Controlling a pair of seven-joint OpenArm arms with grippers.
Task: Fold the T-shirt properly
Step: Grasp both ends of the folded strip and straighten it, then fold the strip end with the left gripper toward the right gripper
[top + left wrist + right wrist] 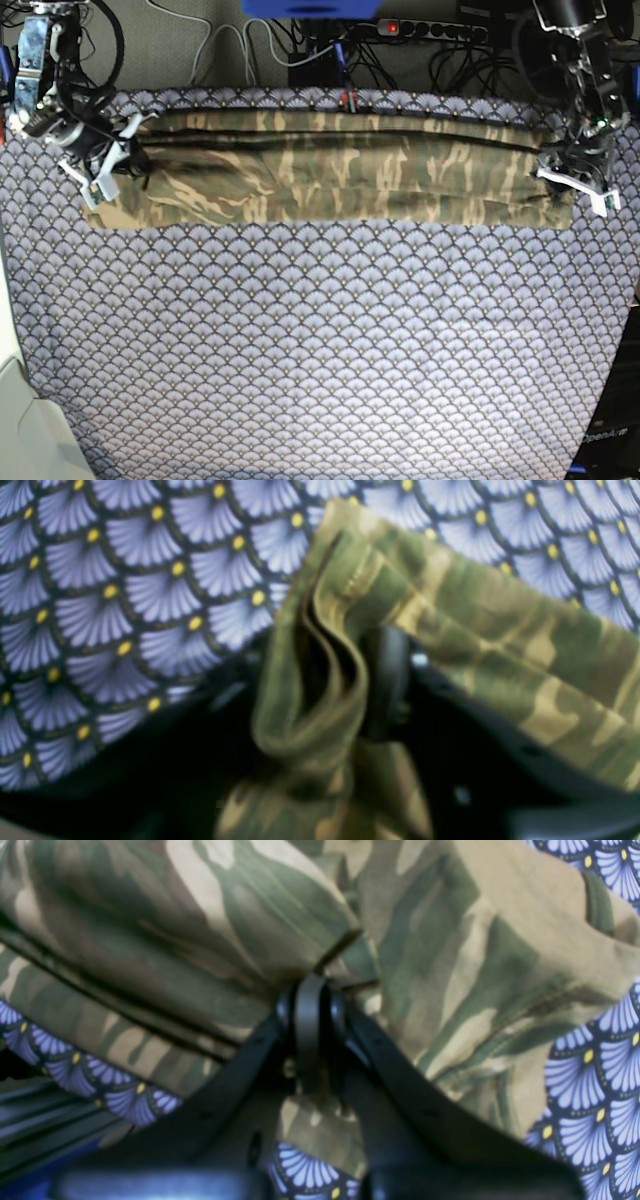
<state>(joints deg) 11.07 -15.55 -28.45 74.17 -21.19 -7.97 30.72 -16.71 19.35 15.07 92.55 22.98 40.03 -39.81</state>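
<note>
T-shirt [320, 170] in camouflage print, folded into a long narrow band across the far part of the table [320, 350], on the blue-grey scallop-patterned tablecloth [300, 330] with yellow dots. Left gripper [572, 176] at the band's end on the base view's right; in the left wrist view a bunched fold of cloth [310, 680] sitting between the dark fingers [387, 680], though whether clamped tight or still loose cannot be told. Right gripper [108, 160] at the opposite end, fingers [310, 1010] clenched on a hem of the shirt [320, 955], fabric spilling to both sides of them. Dark inner edges showing as thin lines along the band's length. Behind the table, a power strip [430, 30] with a red light, and a tangle of cables [290, 45] beside it. Faint lettering "OpenArm" [606, 435] readable on a dark surface at the lower right corner of the base view. No other legible writing or labels on the shirt.
</note>
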